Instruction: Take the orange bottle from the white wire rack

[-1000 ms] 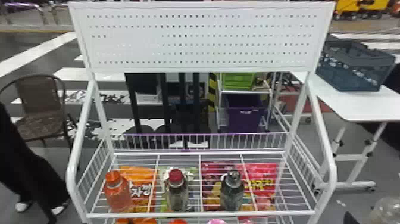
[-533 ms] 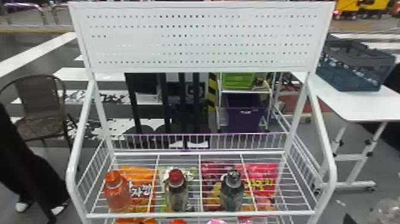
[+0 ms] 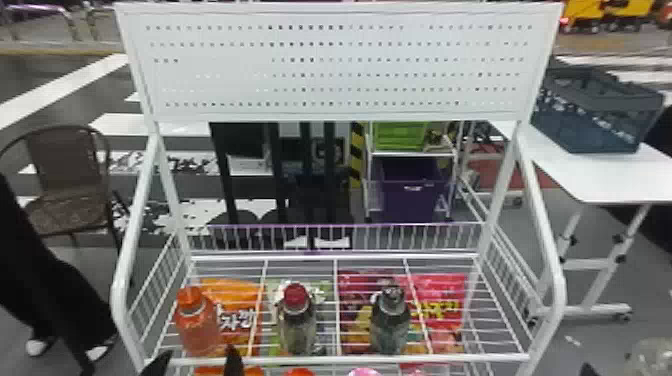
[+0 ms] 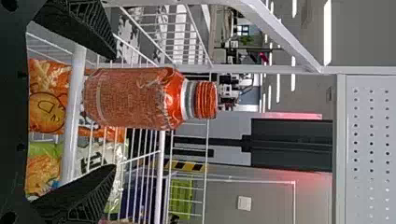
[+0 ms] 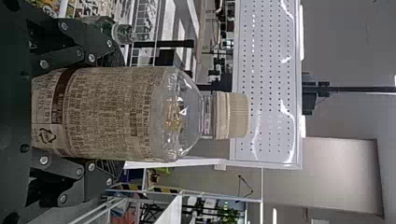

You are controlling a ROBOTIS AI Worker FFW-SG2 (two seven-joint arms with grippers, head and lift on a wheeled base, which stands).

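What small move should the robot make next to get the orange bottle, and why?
Probably ease the left tool slightly forward, fingers open. The orange bottle lines up between its spread fingers with a gap on each side, and in the head view the fingertips are around the rack's front rail, with the bottle behind it.

White wire rack (image 3: 335, 359): front rail, wire side guards and low rear fence present; white perforated panel (image 3: 340, 60) mounted above. Upper wire shelf (image 3: 350, 265) carries three upright bottles in a row near the front rail, standing apart. From left to right: orange bottle (image 3: 197, 325), red-capped bottle (image 3: 298, 327), dark-capped bottle (image 3: 391, 327). Coloured packets (image 3: 442, 287) are visible through the shelf wires, beneath.
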